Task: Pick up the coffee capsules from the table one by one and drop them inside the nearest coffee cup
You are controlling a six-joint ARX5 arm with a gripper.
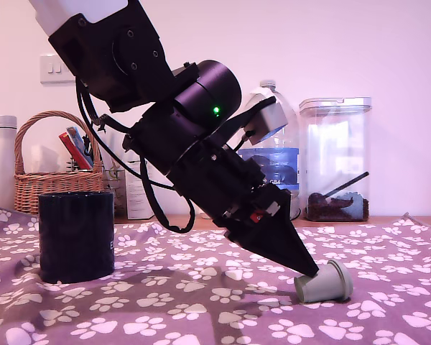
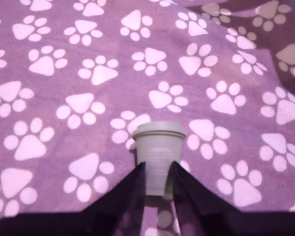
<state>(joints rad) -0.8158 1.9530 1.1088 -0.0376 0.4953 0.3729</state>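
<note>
One coffee capsule (image 1: 324, 282) lies on its side on the table (image 1: 201, 309), toward the exterior view's right, its wide rim pointing further right. The gripper (image 1: 307, 272) comes down at a slant, and in the wrist view its two dark fingers (image 2: 129, 194) pinch the capsule's narrow end from either side.

One black coffee cup (image 1: 77, 236) stands upright well apart, at the exterior view's left. The purple cloth with white paw prints covers the whole surface and lies bare between cup and capsule, with more bare cloth in front.

Along the back edge, near a pale wall with a light switch (image 1: 55, 69), stand one wicker basket (image 1: 55, 172), one white bottle (image 1: 4, 162), one big water bottle (image 1: 276, 154) and one clear lidded container (image 1: 336, 158) holding dark grounds and a scoop.
</note>
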